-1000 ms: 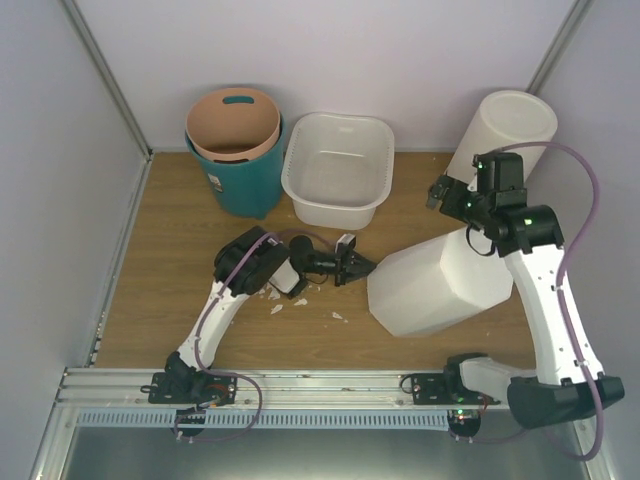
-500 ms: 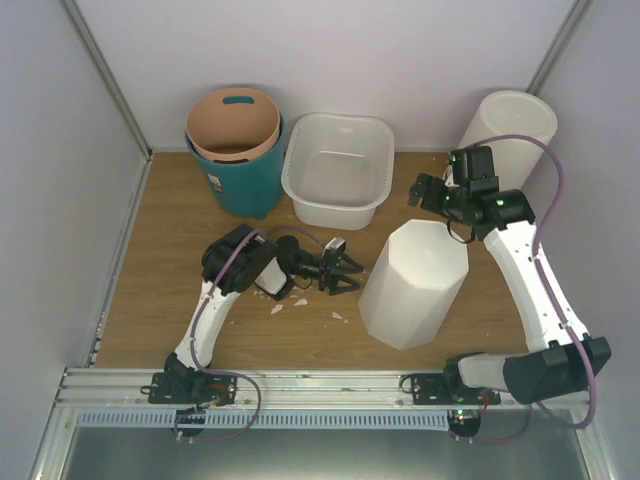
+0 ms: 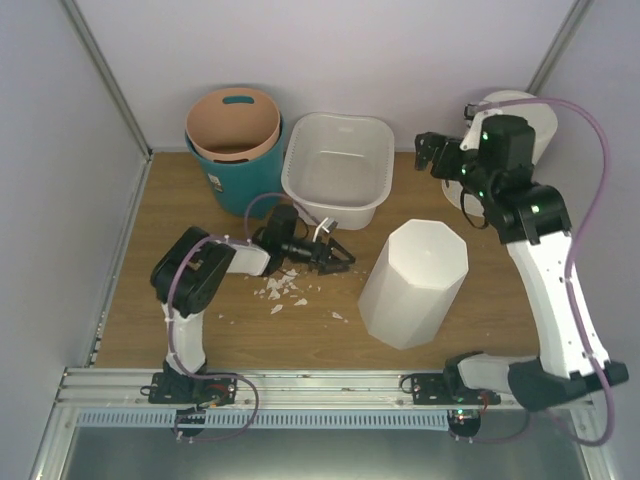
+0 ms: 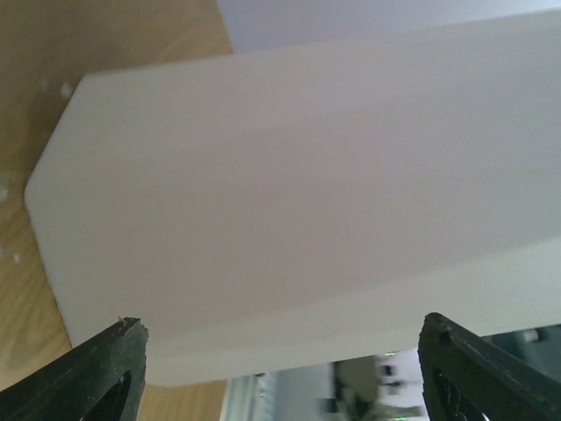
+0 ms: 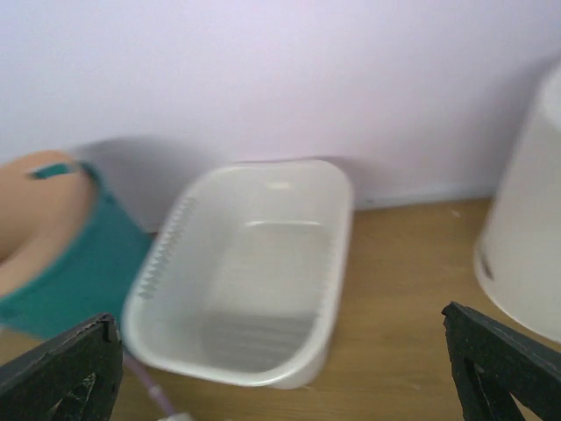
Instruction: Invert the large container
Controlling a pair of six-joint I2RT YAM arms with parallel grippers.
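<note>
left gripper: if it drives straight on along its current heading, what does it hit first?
The eight-sided white bin. The left gripper points at its side wall, which fills the wrist view between the open fingers. Nothing shows in between, though the remaining gap is hard to judge.

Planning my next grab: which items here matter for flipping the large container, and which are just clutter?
Job: octagonal white bin, standing closed end up.

Lying about: teal bin with tan liner; large white perforated tub, upright, open side up; round white bin; white crumbs on the table.
</note>
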